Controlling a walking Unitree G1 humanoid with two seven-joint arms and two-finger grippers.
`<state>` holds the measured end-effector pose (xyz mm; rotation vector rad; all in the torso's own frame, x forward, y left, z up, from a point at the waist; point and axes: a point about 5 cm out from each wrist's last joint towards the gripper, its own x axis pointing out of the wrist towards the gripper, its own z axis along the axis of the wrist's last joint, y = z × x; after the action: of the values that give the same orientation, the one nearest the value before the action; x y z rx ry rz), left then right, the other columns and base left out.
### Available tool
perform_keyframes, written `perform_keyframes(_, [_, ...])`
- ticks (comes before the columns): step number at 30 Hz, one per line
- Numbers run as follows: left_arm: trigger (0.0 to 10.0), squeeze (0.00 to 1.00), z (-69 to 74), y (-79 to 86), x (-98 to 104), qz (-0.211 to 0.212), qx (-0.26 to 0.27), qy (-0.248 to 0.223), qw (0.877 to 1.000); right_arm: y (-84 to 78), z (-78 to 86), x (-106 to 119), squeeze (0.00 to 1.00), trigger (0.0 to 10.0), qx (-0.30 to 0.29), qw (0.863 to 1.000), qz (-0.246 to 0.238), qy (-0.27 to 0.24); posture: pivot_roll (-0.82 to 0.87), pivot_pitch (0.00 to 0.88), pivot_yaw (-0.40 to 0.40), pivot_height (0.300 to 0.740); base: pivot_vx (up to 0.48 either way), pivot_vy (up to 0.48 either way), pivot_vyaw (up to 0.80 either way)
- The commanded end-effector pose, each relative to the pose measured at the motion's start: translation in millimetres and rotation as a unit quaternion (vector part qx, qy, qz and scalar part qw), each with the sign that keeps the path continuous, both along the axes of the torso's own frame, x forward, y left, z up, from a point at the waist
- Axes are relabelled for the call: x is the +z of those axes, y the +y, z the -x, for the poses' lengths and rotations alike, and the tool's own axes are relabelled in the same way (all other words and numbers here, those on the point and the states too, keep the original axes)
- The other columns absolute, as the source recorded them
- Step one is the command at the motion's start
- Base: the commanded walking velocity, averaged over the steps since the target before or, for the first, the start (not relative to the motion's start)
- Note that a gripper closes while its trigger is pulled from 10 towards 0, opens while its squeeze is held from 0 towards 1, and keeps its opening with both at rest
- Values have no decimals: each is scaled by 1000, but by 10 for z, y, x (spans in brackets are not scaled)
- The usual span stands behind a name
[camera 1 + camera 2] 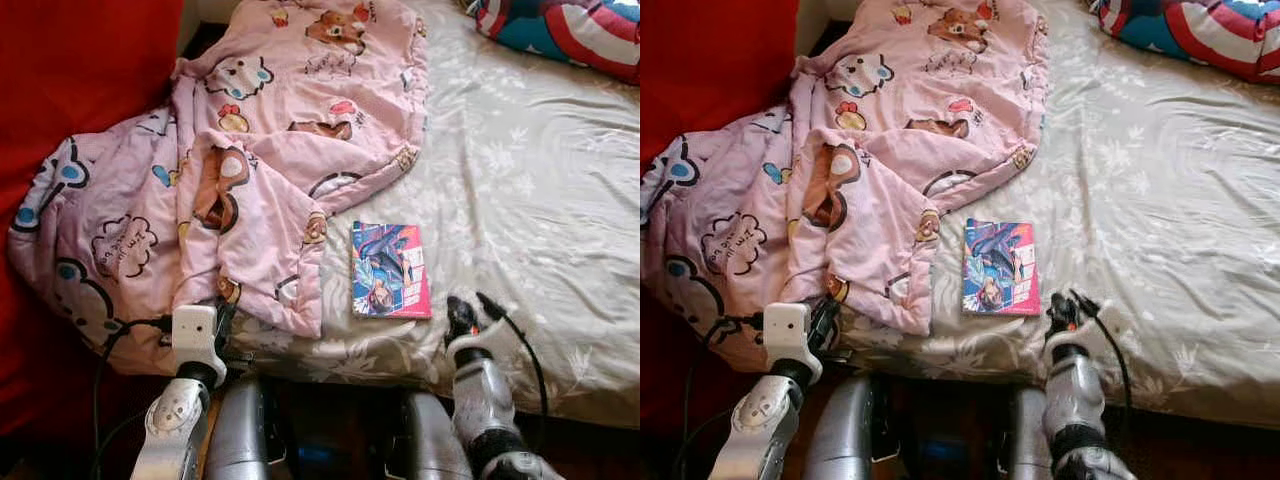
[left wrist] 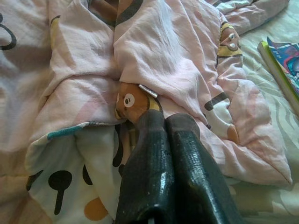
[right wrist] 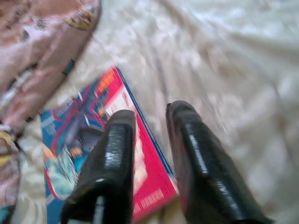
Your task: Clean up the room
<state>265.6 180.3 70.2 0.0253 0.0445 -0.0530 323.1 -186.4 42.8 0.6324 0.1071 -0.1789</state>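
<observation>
We identify the book [image 1: 390, 270] as the likely item for the next tidy-up step. It lies flat on the bed [image 1: 520, 200], cover up, near the front edge of the mattress. Its long axis runs away from us, roughly from the near edge toward the head of the bed. Its left long side lies just beside the hem of the pink quilt [image 1: 260, 170], apart from it or barely touching; we cannot tell which.

Our right gripper [image 1: 470, 312] sits at the mattress edge, just beside the book's near right corner. The book therefore lies ahead and to the left of this gripper. In the right wrist view the two fingers [image 3: 110, 163] stand apart, with nothing between them, and the book's red right margin appears between and beyond the tips. The right arm is clearly the nearer one.

Our left gripper [image 2: 161, 119] is at the near fold of the quilt, well apart from the book. Its fingers are pressed together, the tips resting against the cloth; we see no fabric clamped between them.

We judge that the coming move calls for a short advance of the right gripper to the left and forward, with the jaws aligned across the book's right long edge.

A striped cushion [image 1: 570, 30] lies at the far right corner of the bed.
</observation>
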Motion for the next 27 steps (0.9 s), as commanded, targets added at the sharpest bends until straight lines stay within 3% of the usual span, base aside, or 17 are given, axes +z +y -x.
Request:
perform_keyframes(1, [10000,0,56,24,-6,-5,2,0,1000,23,57,-118,1000,10000,7,999,-4,35,89,247,-19,615,0,0,0])
perform_keyframes(6, [10000,0,127,49,14,-9,3,1,1000,69,-59,-48,988,10000,1,998,-47,51,111,268,-12,615,0,0,0])
perform_keyframes(7, [10000,0,140,57,12,-10,3,2,1000,77,-79,-32,792,10000,-2,997,-54,53,113,270,-11,615,0,0,0])
perform_keyframes(8, [10000,0,155,65,9,-11,4,3,1000,84,-95,-19,0,10000,-6,997,-60,54,117,274,-9,615,0,0,0])
perform_keyframes(11, [10000,0,217,91,8,-13,5,7,1000,135,-137,4,0,10000,-6,995,-73,64,130,288,-4,615,0,0,0])
perform_keyframes(12, [10000,0,229,92,7,-14,5,8,1000,155,-136,-4,192,10000,-4,995,-80,67,135,293,-3,615,0,0,0])
perform_keyframes(13, [10000,0,236,92,7,-14,5,9,1000,168,-135,-11,192,10000,-2,994,-85,70,135,293,-3,615,0,0,0])
perform_keyframes(14, [10000,0,251,93,10,-15,5,9,1000,183,-127,-26,1000,10000,-1,994,-85,74,138,297,-2,615,0,0,0])
perform_keyframes(27, [10000,0,391,122,20,-18,9,23,1000,120,-43,-142,1000,10000,-21,990,-90,109,155,334,7,615,0,0,0])
